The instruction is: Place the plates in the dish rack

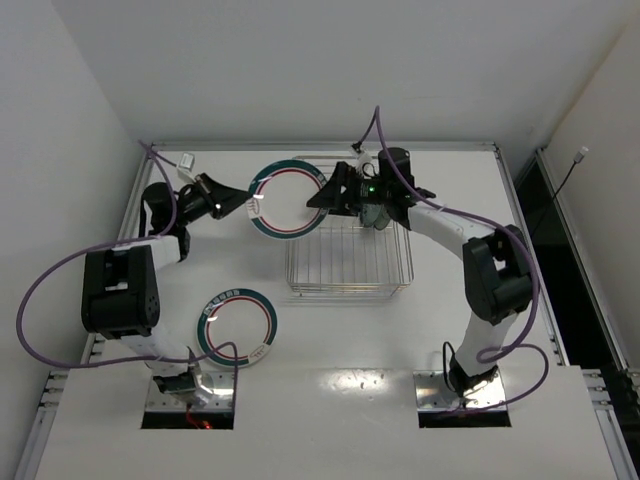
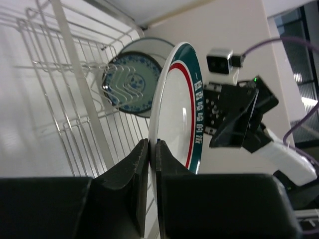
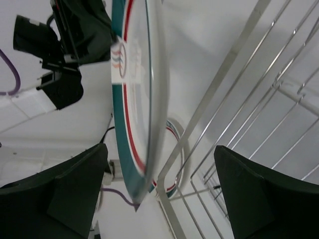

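Plate (image 1: pixel 288 198) with teal-and-red rim rings is held at the rear left corner of the dish rack (image 1: pixel 350 262), its rim clamped by the closed left gripper (image 1: pixel 249 207). The right gripper (image 1: pixel 323 195) is spread wide, with the opposite rim positioned between its fingers.

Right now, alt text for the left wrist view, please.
The left gripper has its jaws shut on the rim of a teal-and-red ringed plate held on edge. Behind it, a teal patterned plate stands in the wire dish rack.

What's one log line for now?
left end effector: shut on plate | right end effector: open, straddling plate | dish rack: beside plate
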`<action>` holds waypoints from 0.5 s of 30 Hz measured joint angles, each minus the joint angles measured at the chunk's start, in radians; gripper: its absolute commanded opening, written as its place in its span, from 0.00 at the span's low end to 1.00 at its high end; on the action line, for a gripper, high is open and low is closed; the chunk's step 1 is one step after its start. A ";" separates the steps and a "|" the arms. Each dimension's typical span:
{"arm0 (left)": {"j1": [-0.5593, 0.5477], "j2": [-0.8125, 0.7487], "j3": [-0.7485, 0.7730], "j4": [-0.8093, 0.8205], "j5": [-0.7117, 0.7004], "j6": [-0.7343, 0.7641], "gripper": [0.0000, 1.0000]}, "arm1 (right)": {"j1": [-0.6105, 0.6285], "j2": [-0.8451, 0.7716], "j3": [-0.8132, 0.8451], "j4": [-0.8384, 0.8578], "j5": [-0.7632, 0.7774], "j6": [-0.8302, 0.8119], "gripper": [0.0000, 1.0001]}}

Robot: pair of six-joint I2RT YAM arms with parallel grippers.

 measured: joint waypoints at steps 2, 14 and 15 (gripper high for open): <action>-0.029 0.000 0.000 -0.014 0.006 0.018 0.00 | 0.000 0.029 0.029 0.027 0.001 0.019 0.75; -0.060 0.000 0.050 -0.126 0.015 0.096 0.73 | 0.000 0.045 0.053 -0.089 0.082 0.020 0.00; -0.060 -0.001 0.069 -0.177 0.003 0.130 0.76 | -0.004 0.023 0.053 -0.150 0.123 -0.003 0.00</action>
